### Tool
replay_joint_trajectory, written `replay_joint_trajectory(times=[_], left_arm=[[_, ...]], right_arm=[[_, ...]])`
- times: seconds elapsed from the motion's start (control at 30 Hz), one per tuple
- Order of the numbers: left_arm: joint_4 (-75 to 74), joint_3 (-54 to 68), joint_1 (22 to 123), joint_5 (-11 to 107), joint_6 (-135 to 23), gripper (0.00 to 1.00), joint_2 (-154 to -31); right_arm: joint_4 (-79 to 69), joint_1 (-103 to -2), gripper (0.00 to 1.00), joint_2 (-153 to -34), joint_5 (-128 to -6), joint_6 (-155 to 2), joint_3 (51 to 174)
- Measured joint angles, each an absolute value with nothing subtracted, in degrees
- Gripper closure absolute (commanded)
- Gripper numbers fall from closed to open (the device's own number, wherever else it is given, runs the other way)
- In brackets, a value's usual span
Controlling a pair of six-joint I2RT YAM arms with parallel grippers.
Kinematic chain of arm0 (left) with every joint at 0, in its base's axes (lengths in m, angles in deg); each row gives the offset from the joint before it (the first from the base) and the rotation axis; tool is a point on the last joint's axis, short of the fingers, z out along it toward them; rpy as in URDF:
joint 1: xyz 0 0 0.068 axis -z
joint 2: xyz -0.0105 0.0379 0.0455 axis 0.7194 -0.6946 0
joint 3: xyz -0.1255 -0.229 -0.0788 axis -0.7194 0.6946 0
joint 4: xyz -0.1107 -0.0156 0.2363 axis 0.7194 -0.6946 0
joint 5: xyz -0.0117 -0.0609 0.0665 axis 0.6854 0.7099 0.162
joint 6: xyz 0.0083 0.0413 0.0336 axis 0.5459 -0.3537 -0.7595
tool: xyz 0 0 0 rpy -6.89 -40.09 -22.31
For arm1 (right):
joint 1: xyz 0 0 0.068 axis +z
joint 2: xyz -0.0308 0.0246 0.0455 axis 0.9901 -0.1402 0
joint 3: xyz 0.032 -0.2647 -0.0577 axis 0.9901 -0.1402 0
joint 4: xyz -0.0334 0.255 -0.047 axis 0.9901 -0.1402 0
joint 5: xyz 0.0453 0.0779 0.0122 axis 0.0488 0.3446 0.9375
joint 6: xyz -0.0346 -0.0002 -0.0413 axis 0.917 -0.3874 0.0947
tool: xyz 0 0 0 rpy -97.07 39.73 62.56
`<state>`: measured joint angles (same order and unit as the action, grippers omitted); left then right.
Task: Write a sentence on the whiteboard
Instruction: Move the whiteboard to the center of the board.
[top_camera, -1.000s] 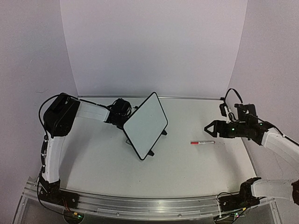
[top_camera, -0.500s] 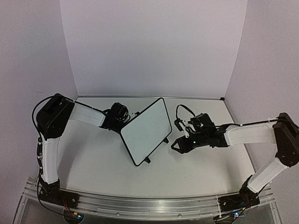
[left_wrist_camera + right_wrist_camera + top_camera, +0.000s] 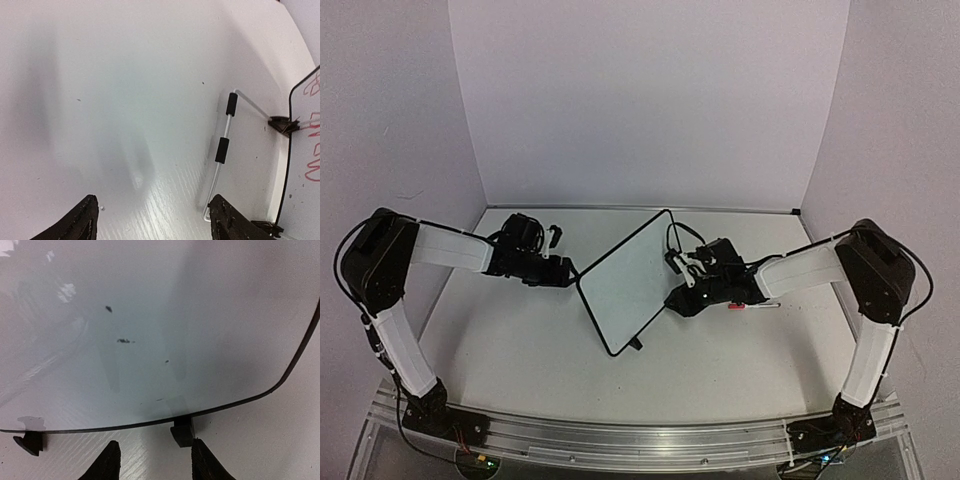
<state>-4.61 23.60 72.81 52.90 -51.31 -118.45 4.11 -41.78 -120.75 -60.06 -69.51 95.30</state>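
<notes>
ok so the whiteboard (image 3: 625, 285) stands on edge mid-table (image 3: 520, 340), turned diagonal, its near corner pointing at the arm bases. Seen from the top cam the face looks blank.

Left gripper (image 3: 565, 272) sits just beside the board's left edge, not touching it afaict. From the left wrist cam its fingers (image 3: 87, 222) are spread wide w/ nothing between them, only bare table. That same view catches a strip of the board's other side w/ the sentence (image 3: 313, 170) on it: red scrawl, too cropped to read. There's also a thin wire stand (image 3: 222, 150) w/ two black sleeves clipped to that side of the board.

Right gripper (image 3: 672, 300) is low at the board's right edge. In the right wrist cam the fingers (image 3: 107, 462) are apart, not pinching anything. One black clip foot (image 3: 182, 431) of the board sits just ahead of the gap, closer to one finger, and idk if it touches. The board face in that view has only a few dark specks.

A red marker (image 3: 757, 305) lies on the table to the right of the board, partly hidden behind the right arm.
</notes>
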Motion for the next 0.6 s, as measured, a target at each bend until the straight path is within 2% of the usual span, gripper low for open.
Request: replay_joint_trajectory(times=[0.37,0.4,0.5,0.6], left_arm=[[-6.24,29.29,70.36,51.41,-44.77,0.19,-104.55],[-6.58,29.29,70.32,51.31,-44.66,0.19,-103.92],[-7.17,29.29,70.30,50.47,-44.46,0.18,-102.35],[-7.36,29.30,70.19,49.79,-44.43,0.18,-101.79]], right_arm=[[5.15,-42.40,0.66,-126.00,-59.29,-66.69,98.48],[5.35,-42.41,0.69,-126.11,-59.28,-66.70,98.55],[5.51,-42.41,0.90,-126.15,-59.38,-66.45,98.57],[5.47,-42.19,0.94,-126.19,-59.45,-65.87,98.57]])
